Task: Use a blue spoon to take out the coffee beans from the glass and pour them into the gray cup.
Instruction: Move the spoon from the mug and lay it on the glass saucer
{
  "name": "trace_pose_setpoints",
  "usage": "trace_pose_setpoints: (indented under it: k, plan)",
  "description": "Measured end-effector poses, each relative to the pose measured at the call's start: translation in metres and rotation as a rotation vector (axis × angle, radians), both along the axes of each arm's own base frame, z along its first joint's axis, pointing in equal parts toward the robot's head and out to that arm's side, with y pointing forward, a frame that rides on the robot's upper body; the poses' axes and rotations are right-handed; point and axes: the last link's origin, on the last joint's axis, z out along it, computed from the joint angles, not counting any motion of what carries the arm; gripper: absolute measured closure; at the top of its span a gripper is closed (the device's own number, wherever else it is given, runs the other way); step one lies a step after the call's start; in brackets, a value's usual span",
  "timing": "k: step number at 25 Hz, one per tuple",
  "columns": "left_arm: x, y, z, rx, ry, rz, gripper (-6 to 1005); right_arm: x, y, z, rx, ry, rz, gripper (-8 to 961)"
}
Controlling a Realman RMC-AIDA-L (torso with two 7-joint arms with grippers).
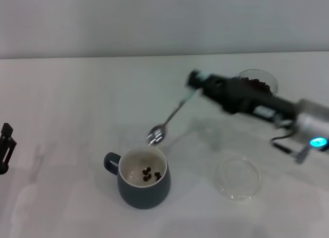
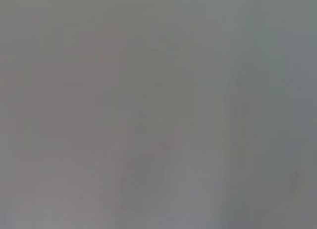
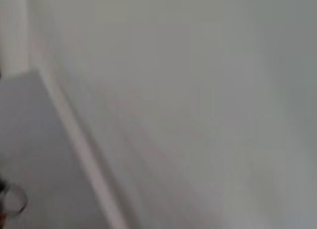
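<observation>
A plain white tabletop point(image 1: 77, 104) fills the head view, matte and smooth, and is met at its far edge by a pale grey wall point(image 1: 154, 22). Only blurred pale surfaces are shown in the two wrist views.

The gray cup point(image 1: 143, 179) is set upright near the front middle of the tabletop. It is rounded and glazed dark blue-gray outside, cream-white inside, with a loop handle turned to the robot's left. A few dark oval coffee beans point(image 1: 150, 174) are seen lying on its bottom.

The blue spoon point(image 1: 169, 120) is held slanting above the cup. Its shiny metal bowl hangs just over the far rim, and its pale blue handle end is clamped in the right gripper point(image 1: 198, 84), which is closed on it. The dark right arm is stretched in from the right.

Behind that arm the clear glass point(image 1: 259, 83) is partly hidden, with dark beans seen inside. A flat round clear glass saucer point(image 1: 237, 177) lies to the right of the cup, well apart from it.

The left gripper point(image 1: 6, 145) is parked at the left edge; whether it is open cannot be told.
</observation>
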Motion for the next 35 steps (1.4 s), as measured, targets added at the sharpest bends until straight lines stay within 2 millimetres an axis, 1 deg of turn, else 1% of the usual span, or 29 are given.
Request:
trace_pose_setpoints:
  k: [2, 5, 7, 10, 13, 16, 19, 25, 29, 30, 35]
  plan:
    - [0.000, 0.000, 0.001, 0.004, -0.001, 0.003, 269, 0.016, 0.002, 0.016, 0.003, 0.028, -0.079, 806]
    - [0.000, 0.001, 0.001, 0.006, -0.001, 0.003, 270, 0.049, 0.002, 0.043, -0.038, 0.058, -0.230, 806]
    - [0.000, 0.001, 0.001, 0.006, 0.000, 0.002, 269, 0.066, -0.001, 0.055, -0.055, 0.054, -0.299, 805]
    - [0.000, 0.002, 0.002, 0.009, -0.001, 0.003, 269, 0.088, -0.008, 0.066, -0.055, 0.025, -0.366, 804]
    - [-0.002, 0.003, 0.003, 0.018, -0.004, 0.017, 270, 0.103, -0.015, 0.071, -0.071, -0.028, -0.407, 802]
    - [-0.004, 0.003, 0.003, 0.015, -0.002, 0.026, 270, 0.113, -0.022, 0.071, -0.094, -0.069, -0.431, 801]
    - [-0.003, 0.006, 0.003, 0.014, -0.002, 0.023, 270, 0.118, -0.028, 0.068, -0.111, -0.082, -0.448, 799]
    - [0.002, 0.012, 0.002, 0.013, -0.003, 0.007, 269, 0.118, -0.038, 0.050, -0.158, -0.100, -0.445, 797]
    - [0.005, 0.016, 0.002, 0.011, -0.003, -0.005, 269, 0.117, -0.038, 0.040, -0.182, -0.133, -0.443, 795]
    - [0.005, 0.017, 0.002, 0.011, -0.003, -0.007, 269, 0.115, -0.036, 0.034, -0.193, -0.145, -0.445, 794]
    - [0.007, 0.019, 0.002, 0.010, -0.003, -0.013, 269, 0.115, -0.034, 0.027, -0.195, -0.158, -0.463, 792]
